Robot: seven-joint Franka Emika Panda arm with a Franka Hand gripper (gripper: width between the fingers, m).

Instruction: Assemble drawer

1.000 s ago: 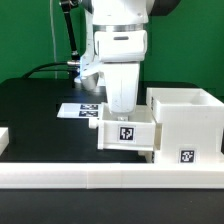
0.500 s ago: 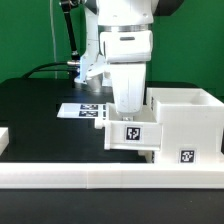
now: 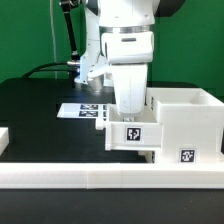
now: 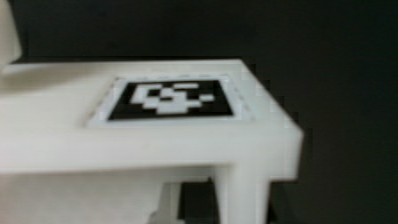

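My gripper [image 3: 127,112] is shut on the wall of a small white drawer tray [image 3: 128,140] with a black-and-white tag on its front. It holds the tray just above the table, against the open side of the large white cube casing [image 3: 188,122] on the exterior view's right. The tray's right end touches or slightly enters the casing. The casing carries a tag low on its front. In the wrist view the tray's tag [image 4: 166,98] shows close up. My gripper [image 4: 237,200] clamps a thin white wall between dark fingers [image 4: 199,200]. The second tray is not clearly visible.
A long low white border bar [image 3: 100,181] runs along the front. The marker board [image 3: 80,110] lies flat behind the tray. A white piece [image 3: 4,138] is cut off at the exterior view's left edge. Cables hang at the back left.
The gripper and the held tray have moved toward the exterior view's right, closer to the casing. Over the last half second they barely moved.
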